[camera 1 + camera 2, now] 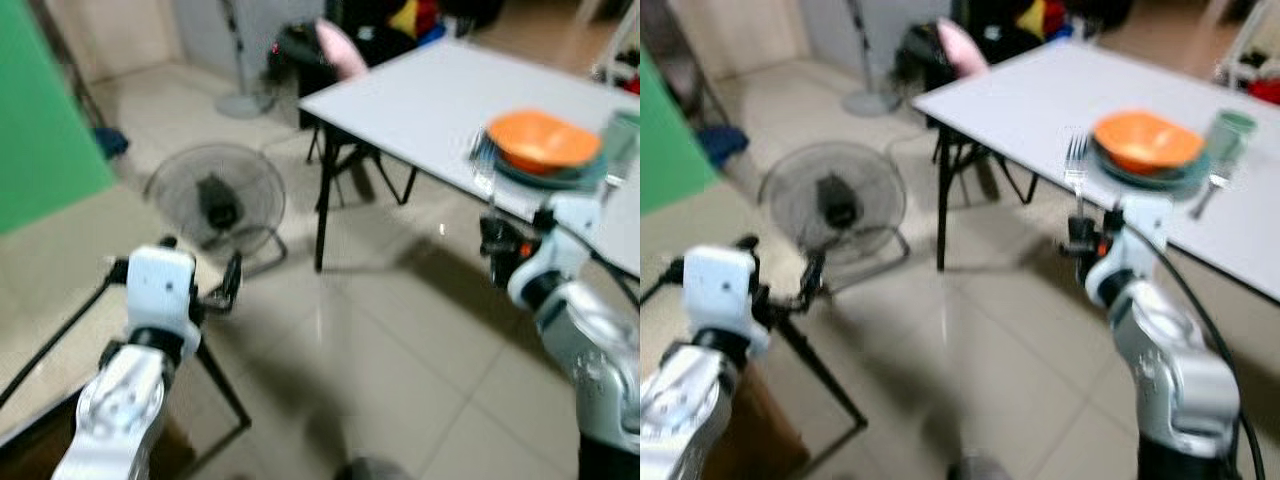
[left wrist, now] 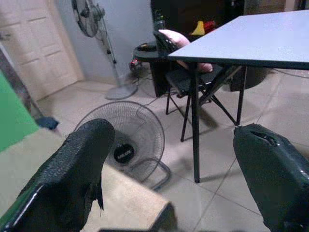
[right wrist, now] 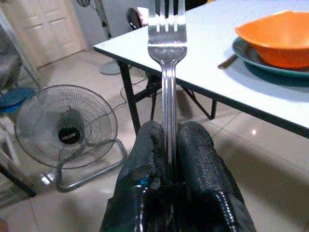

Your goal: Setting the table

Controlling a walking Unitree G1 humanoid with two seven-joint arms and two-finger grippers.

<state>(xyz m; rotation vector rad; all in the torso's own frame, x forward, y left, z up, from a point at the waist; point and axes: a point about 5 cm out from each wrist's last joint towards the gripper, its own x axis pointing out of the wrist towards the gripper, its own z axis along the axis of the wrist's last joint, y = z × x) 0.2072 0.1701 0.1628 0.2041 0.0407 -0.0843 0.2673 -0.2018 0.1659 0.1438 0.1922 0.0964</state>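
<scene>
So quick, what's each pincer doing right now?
Left pincer: open, holding nothing, out over the floor.
Right pincer: shut on the silver metal fork, prongs up, short of the white table.

Glossy silver metal fork (image 3: 166, 53) between rough matt black rubbery fingers (image 3: 198, 159); smooth matt white surface (image 3: 212, 63) beyond the right hand (image 3: 171, 174).

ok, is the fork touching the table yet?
Apart. The right wrist view shows the fork upright in the shut right hand, in the air short of the table edge, with open floor below it.
</scene>
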